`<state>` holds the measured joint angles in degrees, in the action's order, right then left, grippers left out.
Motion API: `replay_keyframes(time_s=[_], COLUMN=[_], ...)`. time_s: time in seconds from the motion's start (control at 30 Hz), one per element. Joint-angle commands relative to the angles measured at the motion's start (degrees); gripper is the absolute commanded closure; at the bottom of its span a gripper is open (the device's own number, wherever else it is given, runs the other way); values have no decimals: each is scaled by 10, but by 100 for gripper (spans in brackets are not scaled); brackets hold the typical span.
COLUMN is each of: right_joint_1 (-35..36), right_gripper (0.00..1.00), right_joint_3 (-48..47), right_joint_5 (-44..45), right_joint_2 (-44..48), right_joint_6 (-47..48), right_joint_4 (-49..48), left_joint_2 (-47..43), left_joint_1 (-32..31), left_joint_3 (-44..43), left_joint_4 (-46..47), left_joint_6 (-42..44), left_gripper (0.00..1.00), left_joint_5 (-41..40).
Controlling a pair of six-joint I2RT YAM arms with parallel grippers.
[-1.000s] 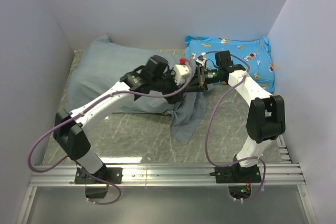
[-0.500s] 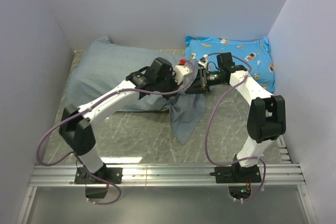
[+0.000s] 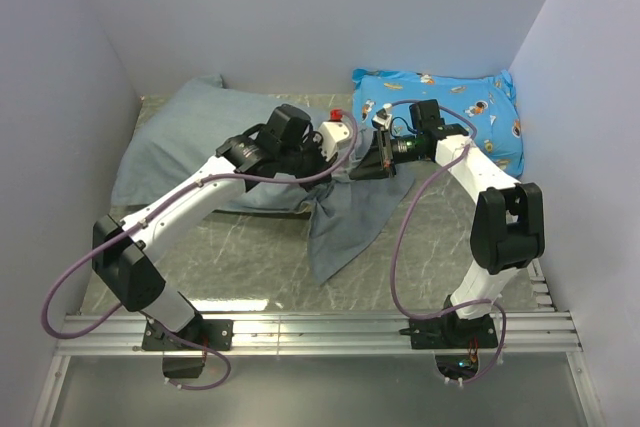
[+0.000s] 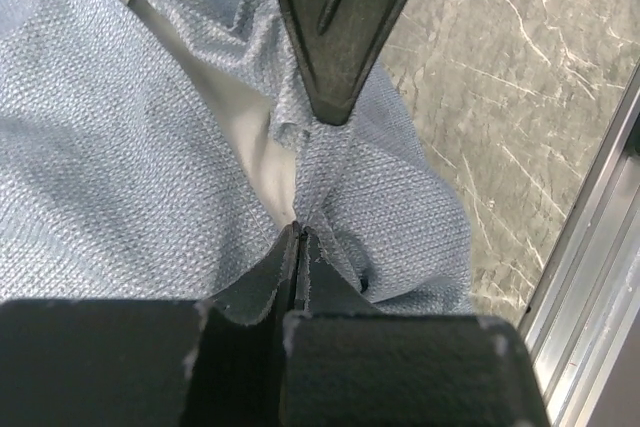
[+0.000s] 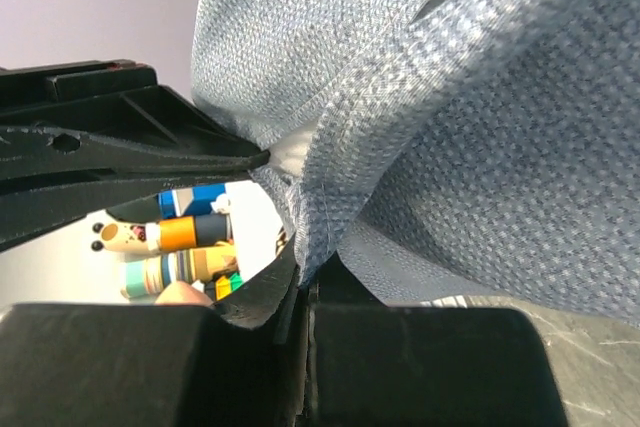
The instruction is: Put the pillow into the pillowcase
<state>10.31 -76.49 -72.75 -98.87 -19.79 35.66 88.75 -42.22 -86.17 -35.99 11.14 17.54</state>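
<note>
Pillowcase [image 3: 190, 152] mouth is pinched by the clenched left claw [image 4: 298, 247] and clenched right claw [image 5: 303, 282] just left of the cartoon cushion [image 3: 450, 107], the pillow [image 4: 245, 137] lying inside, long axis running farther left.

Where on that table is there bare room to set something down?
Bare table lies near the rail, either side of the pillowcase flap. The back is crowded: pillowcase, blue cushion, left tool and right tool pinching fabric.
</note>
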Motion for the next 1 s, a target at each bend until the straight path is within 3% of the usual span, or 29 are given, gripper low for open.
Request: replay_keyframes(time_s=[0.0,0.03,0.07,0.17,0.23,0.43,0.5,0.63,0.67,0.83,0.97], right_joint_1=[-14,-14,-14,-14,-11,-12,-12,-12,-12,-13,-13], right_gripper=[100,100,100,100,100,100,100,100,100,100,100], right_joint_3=[4,6,15,37,49,83,84,75,75,83,84], right_joint_5=[31,25,23,12,9,11,14,12,11,9,13], right_joint_2=[14,19,23,36,40,41,45,48,48,54,57], right_joint_6=[28,31,29,18,12,-1,-2,7,7,12,23], right_joint_4=[14,17,16,-3,-14,-38,-38,-23,-21,-16,-5], left_joint_2=[-19,-19,-18,-32,-43,-8,19,65,82,102,71], left_joint_1=[28,30,33,27,1,-65,-85,-108,-110,-107,-73], left_joint_3=[-32,-34,-31,-12,7,7,0,-12,-13,11,6], left_joint_4=[-31,-35,-33,4,42,95,96,97,100,146,150], left_joint_6=[5,6,0,-11,-4,-9,-15,-16,-15,14,29], left_gripper=[100,95,73,49,39,34,17,13,1,1,15], left_joint_5=[-16,-29,-40,-81,-122,-228,-266,-323,-335,-459,-472])
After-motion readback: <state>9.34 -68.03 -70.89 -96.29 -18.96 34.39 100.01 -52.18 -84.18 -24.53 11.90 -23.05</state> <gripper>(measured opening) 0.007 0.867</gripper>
